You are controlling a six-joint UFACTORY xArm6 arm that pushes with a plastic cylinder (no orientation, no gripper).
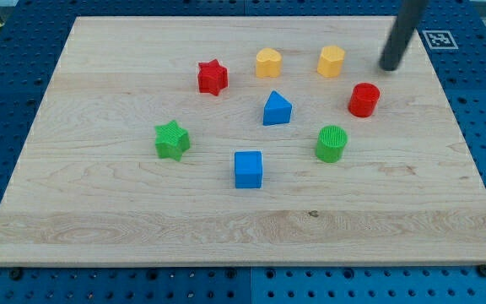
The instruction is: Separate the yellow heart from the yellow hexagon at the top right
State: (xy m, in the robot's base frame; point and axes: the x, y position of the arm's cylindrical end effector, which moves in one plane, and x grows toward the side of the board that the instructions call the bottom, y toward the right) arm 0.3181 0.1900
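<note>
Jaws? None fitted; my tip (389,67) sits at three o'clock of yellow hexagon (331,62), yellow heart (268,62) untouched, separation pending.

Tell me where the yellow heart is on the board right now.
The yellow heart sits near the view's top, just right of centre, between the red star on its left and the yellow hexagon on its right, touching neither, with the blue triangle just below it.
</note>
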